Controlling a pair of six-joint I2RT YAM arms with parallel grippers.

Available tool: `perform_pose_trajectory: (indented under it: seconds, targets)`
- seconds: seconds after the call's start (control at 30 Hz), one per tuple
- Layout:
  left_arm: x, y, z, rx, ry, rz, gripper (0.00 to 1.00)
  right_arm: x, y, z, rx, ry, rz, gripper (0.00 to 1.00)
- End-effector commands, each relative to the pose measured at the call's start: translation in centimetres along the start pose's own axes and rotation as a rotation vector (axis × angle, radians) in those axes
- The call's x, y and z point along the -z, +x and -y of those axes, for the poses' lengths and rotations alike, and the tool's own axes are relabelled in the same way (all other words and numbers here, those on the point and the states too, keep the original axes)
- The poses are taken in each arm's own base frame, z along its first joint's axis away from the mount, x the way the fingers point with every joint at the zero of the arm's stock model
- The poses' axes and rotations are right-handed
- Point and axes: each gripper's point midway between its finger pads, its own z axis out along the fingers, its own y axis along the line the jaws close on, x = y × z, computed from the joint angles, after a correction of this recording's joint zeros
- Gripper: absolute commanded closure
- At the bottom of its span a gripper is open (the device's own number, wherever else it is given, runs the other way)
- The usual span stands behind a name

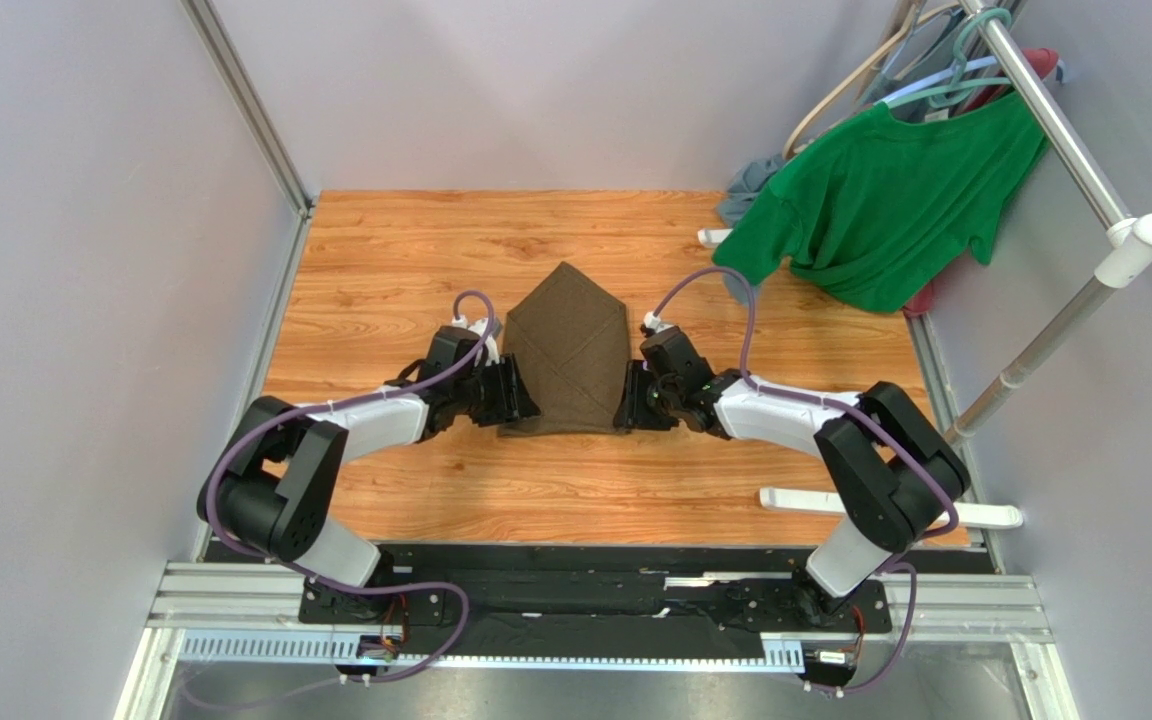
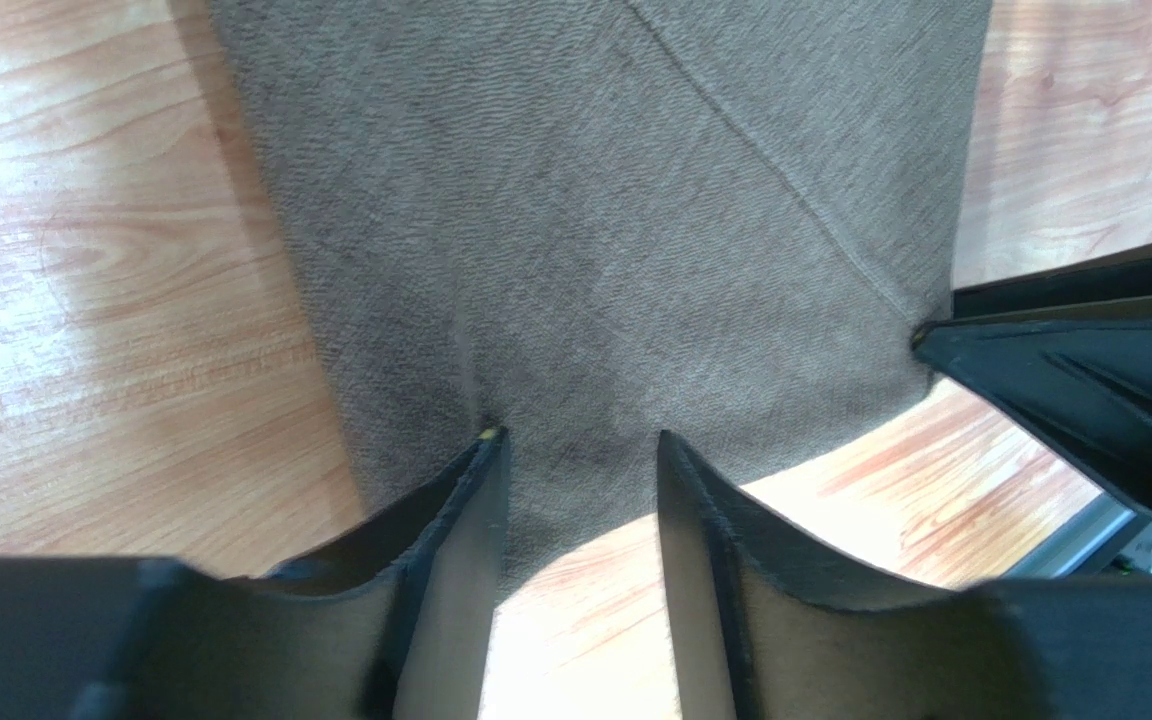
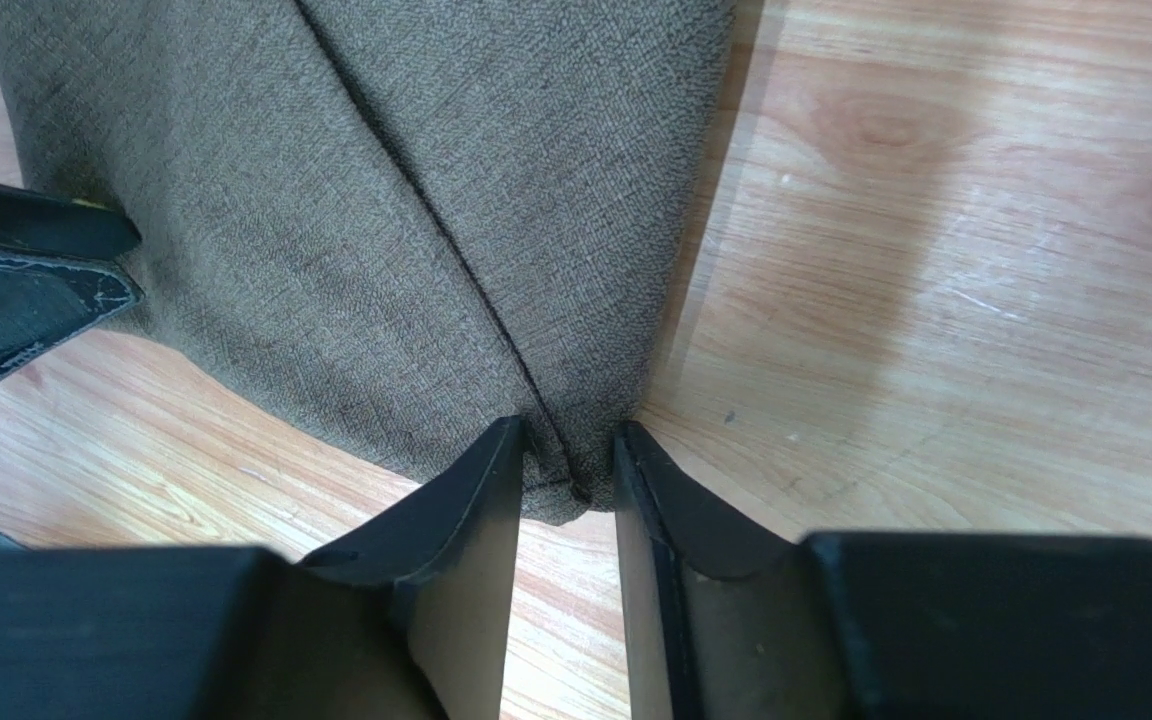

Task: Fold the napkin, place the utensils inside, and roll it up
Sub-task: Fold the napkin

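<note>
One napkin (image 1: 569, 353) — two arms (image 1: 387, 417) — one T-shirt (image 1: 883, 203)

Folded, pointed olive-brown napkin (image 1: 567, 353)

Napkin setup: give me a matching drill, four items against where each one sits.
Items:
1 napkin
2 green T-shirt
3 left hand
4 right hand

Places:
A hanging at the rail, far right
B at the napkin's near left corner
C middle of the table
D at the napkin's near right corner

Pairs: 1-C, 2-A, 3-B, 4-D
</note>
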Motion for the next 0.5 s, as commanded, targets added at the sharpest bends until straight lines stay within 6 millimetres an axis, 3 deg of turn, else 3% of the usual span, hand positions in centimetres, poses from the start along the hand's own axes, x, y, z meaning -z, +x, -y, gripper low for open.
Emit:
perform_pose_trajectory:
  seconds: [0.0,0.03,0.17,0.3,0.47]
  targets:
    - [0.6,-2.3,1.5,-0.054,0.017,0.046,0.42,-0.7,-0.3,-0.1,-0.021,-0.020,0.011,0.71]
    - [1.0,-2.4,1.5,-0.057,0.009,0.046,0.35,-0.8,0.0,0.2,-0.024,-0.013,0.004,0.75]
    - [2.7,-4.6,1.2,-0.111,-0.070,0.114,0.25,-0.8,0.4,0.7,-0.031,0.005,-0.001,0.82]
    - [4.3,-5.7,0.6,-0.150,-0.129,0.168,0.22,-0.5,0.9,1.0,-0.051,0.009,-0.013,0.87]
    - [3.8,-4.6,-0.9,-0.136,-0.159,0.142,0.23,-0.1,2.2,0.8,-0.112,-0.011,-0.035,0.88]
